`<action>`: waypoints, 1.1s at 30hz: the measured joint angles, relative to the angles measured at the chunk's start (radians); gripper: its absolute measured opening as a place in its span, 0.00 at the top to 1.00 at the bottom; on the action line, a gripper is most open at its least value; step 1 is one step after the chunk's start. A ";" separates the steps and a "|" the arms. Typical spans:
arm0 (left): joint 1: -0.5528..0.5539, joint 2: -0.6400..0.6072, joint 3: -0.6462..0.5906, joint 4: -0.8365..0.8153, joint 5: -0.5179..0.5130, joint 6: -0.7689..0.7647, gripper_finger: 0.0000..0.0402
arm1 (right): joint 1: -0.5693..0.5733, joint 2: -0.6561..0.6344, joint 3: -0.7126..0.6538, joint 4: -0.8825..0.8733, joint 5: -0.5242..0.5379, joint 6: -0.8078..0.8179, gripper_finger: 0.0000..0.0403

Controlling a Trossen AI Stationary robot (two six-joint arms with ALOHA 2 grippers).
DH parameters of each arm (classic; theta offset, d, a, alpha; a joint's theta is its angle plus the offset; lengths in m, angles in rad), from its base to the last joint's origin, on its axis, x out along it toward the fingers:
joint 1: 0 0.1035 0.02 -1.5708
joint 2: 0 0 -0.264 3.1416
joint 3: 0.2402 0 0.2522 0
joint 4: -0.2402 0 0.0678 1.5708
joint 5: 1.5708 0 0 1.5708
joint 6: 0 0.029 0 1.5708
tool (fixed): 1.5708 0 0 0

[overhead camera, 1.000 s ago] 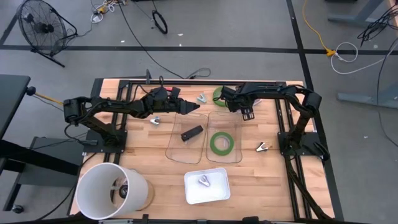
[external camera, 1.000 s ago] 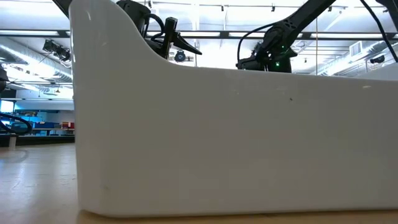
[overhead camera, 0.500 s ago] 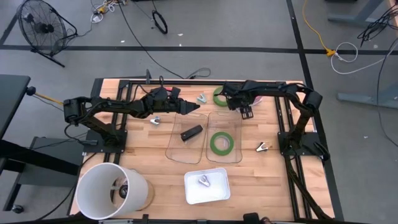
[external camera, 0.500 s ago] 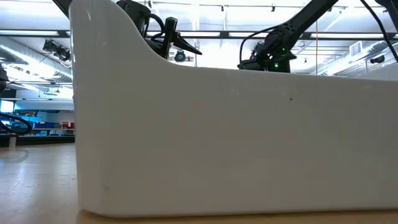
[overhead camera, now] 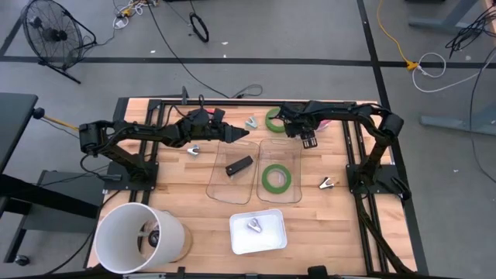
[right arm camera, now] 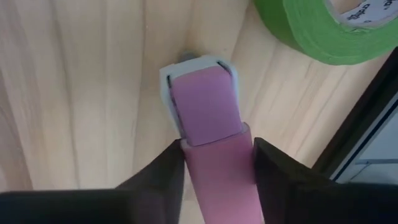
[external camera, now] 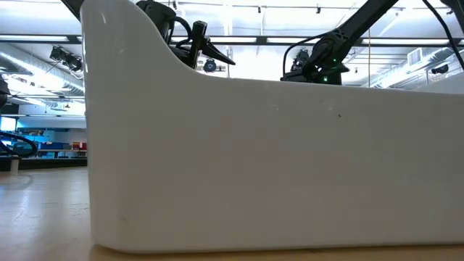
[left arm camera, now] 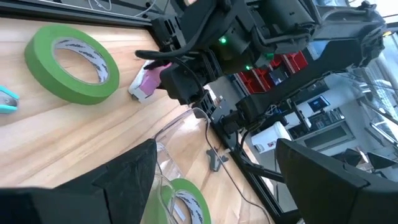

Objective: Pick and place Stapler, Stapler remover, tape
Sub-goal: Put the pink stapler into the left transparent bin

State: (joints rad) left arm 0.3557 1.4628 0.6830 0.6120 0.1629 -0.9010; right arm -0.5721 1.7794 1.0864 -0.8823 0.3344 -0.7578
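Wooden table (overhead camera: pixel 194 194) is carrying everything; big white bucket (overhead camera: pixel 139 236) is sitting at its near left corner and a white tray (overhead camera: pixel 258 232) at the near edge is blocking almost all of the low view. Two clear bins are lying mid-table: left clear bin (overhead camera: pixel 232 172) is holding a black stapler (overhead camera: pixel 239 165), right clear bin (overhead camera: pixel 279 172) is holding one green tape ring (overhead camera: pixel 276 178). A second green tape ring (overhead camera: pixel 273 118) is lying flat on the bare wood near the far edge, just beside the right arm's wrist. Right gripper (right arm camera: pixel 214 167) is reaching over bare wood just right of the far end of the right clear bin, fingers clamping on a pink stapler (right arm camera: pixel 205 112) whose pale nose is pointing down close to the wood. Left gripper (overhead camera: pixel 246 134) is hanging over the far edge of the left bin, fingers apart and holding nothing. Small metal staple removers are scattered: one in the tray (overhead camera: pixel 254 225), one near the right arm's base (overhead camera: pixel 326 183), one by the left arm (overhead camera: pixel 194 149), one at the far edge (overhead camera: pixel 252 122). Risk as I judge it: the pink stapler is being pinched around its middle only, so it could be pivoting or slipping out during the carry, and a low swing could be knocking the nose on the bin rim or nudging the nearby tape ring
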 joint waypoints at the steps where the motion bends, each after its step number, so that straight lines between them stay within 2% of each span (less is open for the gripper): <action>1: 0.000 0.000 0.000 -0.003 -0.005 0.002 0.18 | 0.000 0.000 -0.001 0.002 0.005 0.001 0.67; 14: 0.000 0.001 0.000 -0.004 -0.029 0.015 0.18 | -0.010 0.010 0.087 -0.065 -0.029 0.081 0.67; 27: 0.000 0.001 0.000 -0.003 -0.032 0.023 0.18 | -0.011 -0.013 0.400 -0.281 -0.065 0.179 0.67; 33: 0.001 0.001 0.000 -0.003 -0.031 0.023 0.18 | -0.004 -0.029 0.577 -0.438 -0.081 0.271 0.67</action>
State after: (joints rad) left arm 0.3565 1.4635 0.6828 0.6094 0.1314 -0.8780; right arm -0.5763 1.7500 1.6637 -1.3204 0.2536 -0.4866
